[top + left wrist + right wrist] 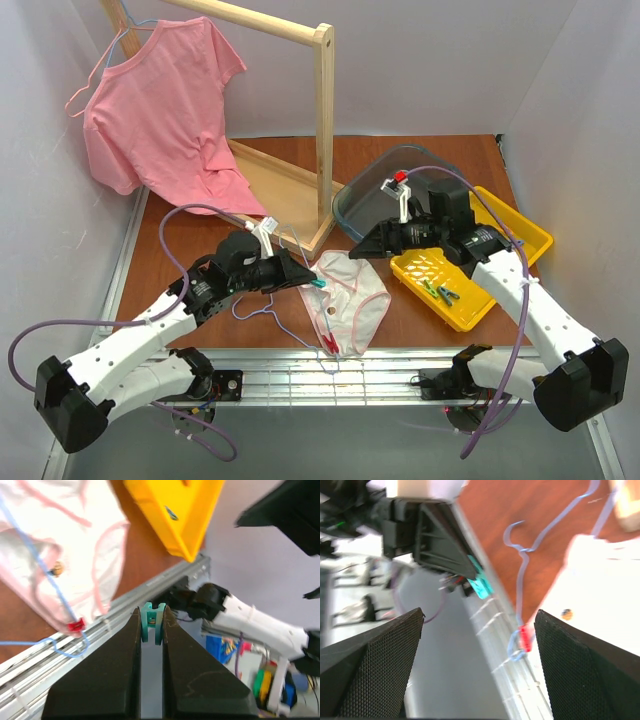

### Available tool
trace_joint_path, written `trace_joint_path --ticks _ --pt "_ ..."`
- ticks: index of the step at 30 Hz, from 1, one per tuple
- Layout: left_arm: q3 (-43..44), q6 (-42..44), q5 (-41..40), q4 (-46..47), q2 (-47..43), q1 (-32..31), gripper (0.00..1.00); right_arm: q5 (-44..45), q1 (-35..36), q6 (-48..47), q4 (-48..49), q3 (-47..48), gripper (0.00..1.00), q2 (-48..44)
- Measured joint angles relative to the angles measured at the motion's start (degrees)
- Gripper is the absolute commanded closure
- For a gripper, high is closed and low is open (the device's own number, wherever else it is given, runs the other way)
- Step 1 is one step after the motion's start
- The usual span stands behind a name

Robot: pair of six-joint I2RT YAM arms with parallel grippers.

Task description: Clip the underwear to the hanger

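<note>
The white underwear [347,296] with pink trim lies flat on the table near the front edge. The light-blue wire hanger [262,305] lies across it, and a red clip [329,346] pins its corner to the fabric's near end. My left gripper [306,279] is shut on a teal clip [318,284] in the air, well above the underwear. In the left wrist view the teal clip [152,622] sits between the fingertips, with the underwear [75,540] and the hanger wire [50,570] to the left. My right gripper [362,246] is open and empty, high above the underwear.
A yellow tray [520,232] on the right holds several spare clips [438,292]. A grey-blue bin [372,190] stands behind it. A wooden rail stand [324,130] with a pink T-shirt [165,110] stands at the back left. A metal rail [330,365] runs along the table's front edge.
</note>
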Motion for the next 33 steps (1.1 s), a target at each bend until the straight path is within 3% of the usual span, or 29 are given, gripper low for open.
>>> trace_joint_path --ticks 5,11,12,14,19,26,33 --pt "-0.6 -3.0 -10.3 -8.0 -1.8 0.0 1.00 12.0 2.6 -3.2 -2.6 0.3 0.27 -0.3" --pt "-5.4 -5.4 -20.4 -11.1 -3.8 0.0 1.00 24.9 12.8 -3.7 -1.7 -1.1 0.40 1.0" --pt "-6.3 -5.6 -21.9 -10.9 -3.7 0.0 1.00 26.4 14.2 -3.6 -1.1 -1.9 0.50 1.6" --pt "-7.9 -6.0 -23.7 -10.0 -3.5 0.0 1.00 29.8 15.6 -2.9 -0.1 -4.3 0.58 2.7" --pt "-12.3 -7.2 -25.0 -3.3 -1.9 0.0 1.00 36.9 15.7 -1.8 1.8 -9.9 0.97 4.4" --pt "-16.3 -10.9 -25.1 6.1 0.5 0.0 1.00 41.3 16.6 0.4 6.4 -14.1 0.99 8.7" --pt "-16.6 -16.1 -25.1 14.8 8.5 -0.9 1.00 43.3 18.9 0.6 10.5 -14.1 0.99 14.8"
